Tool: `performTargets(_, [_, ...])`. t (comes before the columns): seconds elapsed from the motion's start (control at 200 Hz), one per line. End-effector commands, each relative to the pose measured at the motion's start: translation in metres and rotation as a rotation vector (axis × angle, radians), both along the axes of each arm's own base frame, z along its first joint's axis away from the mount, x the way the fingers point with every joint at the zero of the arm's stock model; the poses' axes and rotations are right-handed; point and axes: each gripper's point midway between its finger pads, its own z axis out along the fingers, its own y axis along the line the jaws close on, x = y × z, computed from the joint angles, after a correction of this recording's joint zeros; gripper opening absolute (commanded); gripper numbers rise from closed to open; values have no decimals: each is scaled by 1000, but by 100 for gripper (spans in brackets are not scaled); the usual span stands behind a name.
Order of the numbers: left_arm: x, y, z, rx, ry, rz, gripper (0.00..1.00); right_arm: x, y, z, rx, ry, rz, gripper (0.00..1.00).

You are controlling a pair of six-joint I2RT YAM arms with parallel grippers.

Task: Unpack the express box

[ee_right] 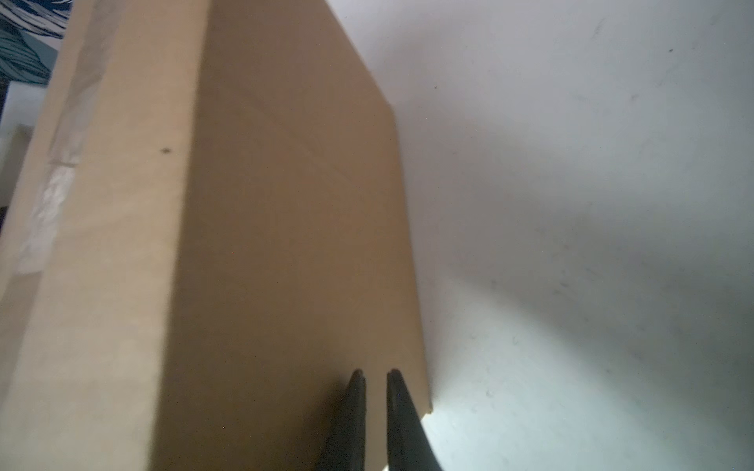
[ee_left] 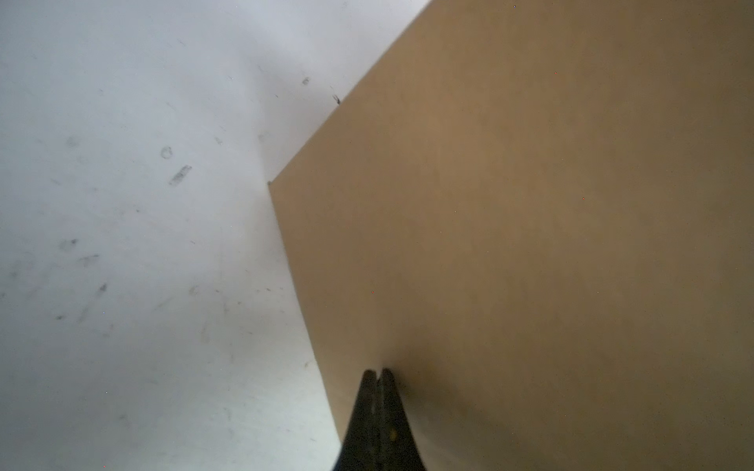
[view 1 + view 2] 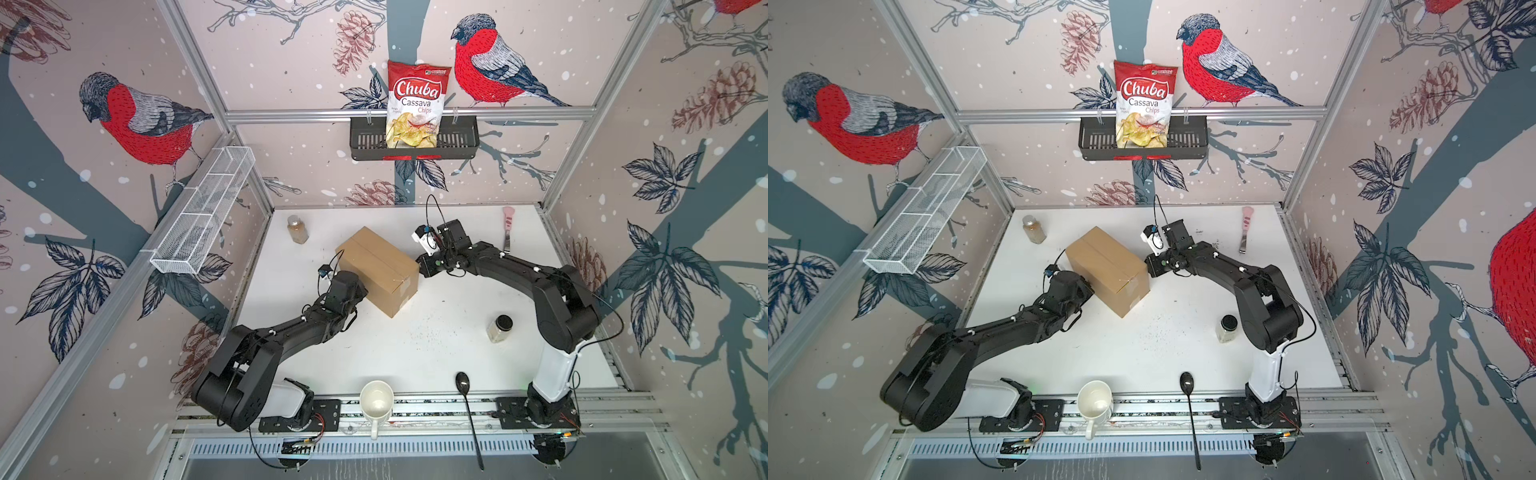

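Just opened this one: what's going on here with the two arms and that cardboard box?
Two robot arms are working on the express box, which sits on the white table. The left arm has its closed jaws against one side of the box. The right arm has its all but closed jaws at the other side. Neither holds anything. The flaps are closed and taped, so nothing has been unpacked yet.

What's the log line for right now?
box: closed, taped, on table | left gripper: shut, tips at box side | right gripper: nearly shut, tips at another side
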Motion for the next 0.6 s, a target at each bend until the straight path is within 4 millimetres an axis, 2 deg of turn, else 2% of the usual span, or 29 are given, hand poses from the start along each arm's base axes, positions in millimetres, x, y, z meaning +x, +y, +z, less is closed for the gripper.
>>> performTargets(0.0, [3,-20,14,-32,-49,-51,0,-7,2,9,26,-22,-25,6])
performTargets(0.19, [-15,-40,9,-60,-32,-106,0,-36,-1,10,16,-19,-34,6])
performTargets(0.36, [-40,-53,6,-64,-10,-147,0,-57,-11,10,27,-11,-68,6])
performTargets(0.485, [-57,-50,0,-67,14,-148,0,-68,-22,10,21,-10,-98,7])
performTargets(0.595, [-67,-40,-2,-69,25,-128,0,-65,-38,5,-15,-15,-153,9])
